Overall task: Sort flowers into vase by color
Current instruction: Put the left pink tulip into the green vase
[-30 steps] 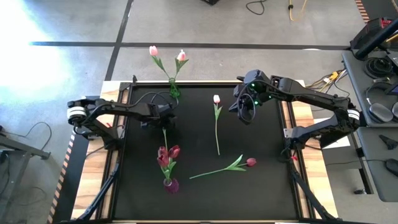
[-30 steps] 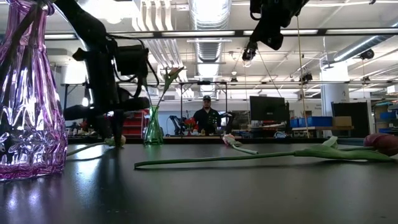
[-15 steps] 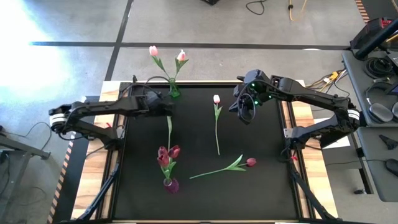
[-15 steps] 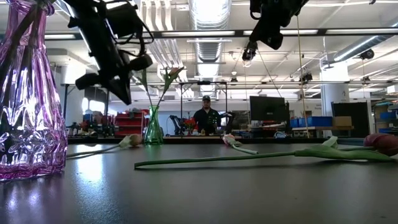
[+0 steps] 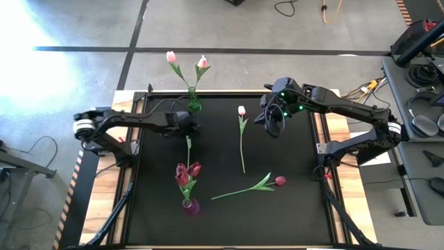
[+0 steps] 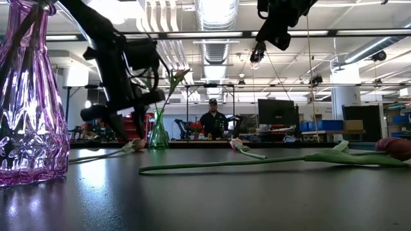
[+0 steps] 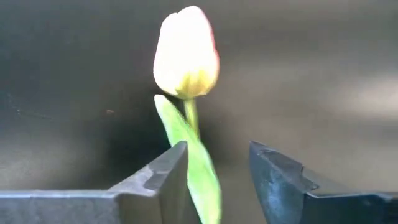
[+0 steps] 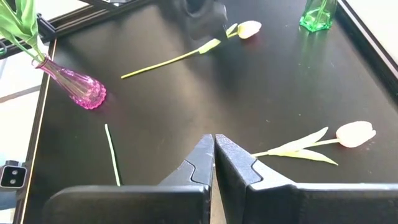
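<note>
- Two dark arms reach over a black table (image 5: 291,201) seen from above.
- Left gripper (image 5: 187,126) sits low near the green vase (image 5: 194,103), fingers (image 7: 163,177) parted, straddling the leaf of a pale tulip (image 7: 186,53) lying on the table; whether the fingers touch it cannot be told.
- That pale tulip's stem (image 5: 188,149) runs from the gripper toward the purple vase (image 5: 190,206).
- Right gripper (image 5: 272,125) hovers above the table's far right part, fingers (image 8: 233,163) pressed together and holding nothing.
- Green vase holds two pale tulips (image 5: 202,62); purple vase holds dark red tulips (image 5: 186,171).
- Another pale tulip (image 5: 241,111) lies mid-table, and one dark red tulip (image 5: 279,180) lies nearer the front.
</note>
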Controlling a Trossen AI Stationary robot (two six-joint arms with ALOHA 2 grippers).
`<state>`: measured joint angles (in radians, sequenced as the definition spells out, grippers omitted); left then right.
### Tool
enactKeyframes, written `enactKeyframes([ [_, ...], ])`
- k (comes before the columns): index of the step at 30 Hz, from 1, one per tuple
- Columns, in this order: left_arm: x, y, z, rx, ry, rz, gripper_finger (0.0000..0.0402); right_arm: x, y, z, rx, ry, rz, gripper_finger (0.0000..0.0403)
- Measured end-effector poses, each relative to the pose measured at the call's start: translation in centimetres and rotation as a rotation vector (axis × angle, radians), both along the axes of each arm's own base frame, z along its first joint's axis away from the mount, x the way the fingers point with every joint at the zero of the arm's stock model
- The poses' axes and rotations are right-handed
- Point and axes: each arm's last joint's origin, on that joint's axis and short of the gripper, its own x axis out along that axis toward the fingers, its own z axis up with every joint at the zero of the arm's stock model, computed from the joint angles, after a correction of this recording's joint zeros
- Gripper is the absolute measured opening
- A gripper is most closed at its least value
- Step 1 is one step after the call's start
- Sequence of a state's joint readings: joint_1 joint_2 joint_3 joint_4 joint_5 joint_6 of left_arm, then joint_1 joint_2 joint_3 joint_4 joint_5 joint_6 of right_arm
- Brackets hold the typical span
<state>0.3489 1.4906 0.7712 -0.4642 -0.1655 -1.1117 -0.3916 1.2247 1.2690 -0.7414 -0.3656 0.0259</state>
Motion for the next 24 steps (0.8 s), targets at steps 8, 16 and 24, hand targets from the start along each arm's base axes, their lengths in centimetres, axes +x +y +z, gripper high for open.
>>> enactKeyframes([
  [8, 0.8, 0.7, -2.4, -0.032, 0.092, 0.019, 0.0165, 0.0, 0.0, 0.0, 0.000, 0.000, 0.000, 0.0009],
  [16, 1.4, 0.9, -2.5, 0.000, 0.093, -0.004, 0.0106, 0.0, 0.0, 0.0, 0.004, 0.000, -0.003, 0.0009],
  [24, 1.3, 1.0, -2.3, 0.022, 0.100, -0.027, 0.0009, 0.0, 0.0, 0.0, 0.005, 0.001, -0.004, 0.0009],
])
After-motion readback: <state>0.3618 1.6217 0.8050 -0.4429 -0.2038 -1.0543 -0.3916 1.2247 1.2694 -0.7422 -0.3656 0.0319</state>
